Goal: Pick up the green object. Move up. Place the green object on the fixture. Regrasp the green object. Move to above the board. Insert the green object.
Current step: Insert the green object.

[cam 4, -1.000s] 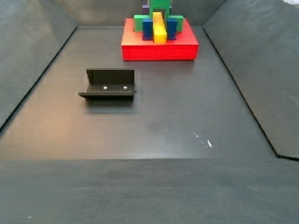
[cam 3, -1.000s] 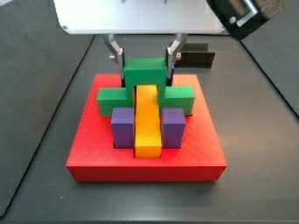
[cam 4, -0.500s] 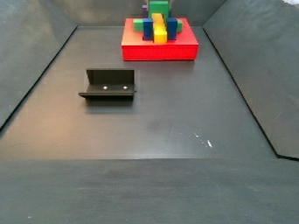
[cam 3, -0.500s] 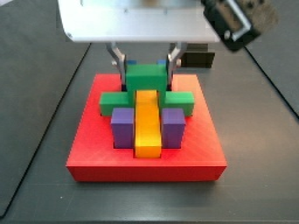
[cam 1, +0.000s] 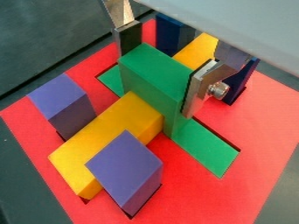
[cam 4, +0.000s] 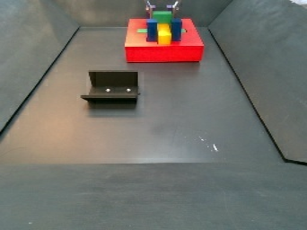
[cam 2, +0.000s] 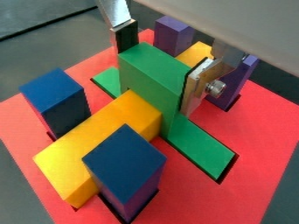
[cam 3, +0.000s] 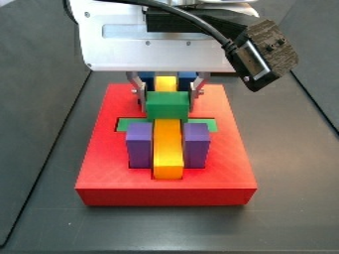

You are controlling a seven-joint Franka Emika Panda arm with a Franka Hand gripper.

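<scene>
Green object (cam 1: 158, 92) — seated in board (cam 1: 263, 166)

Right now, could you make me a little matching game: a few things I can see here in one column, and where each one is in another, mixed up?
Things:
1. green object
2. yellow bar
3. fixture
4. claw

Places:
A. alone on the dark floor, apart from the board
B. lying flat along the middle of the board
C. over the board, its fingers on either side of the green object
D. between the silver fingers, astride the yellow bar

Pairs: 1-D, 2-B, 3-A, 4-C
</scene>
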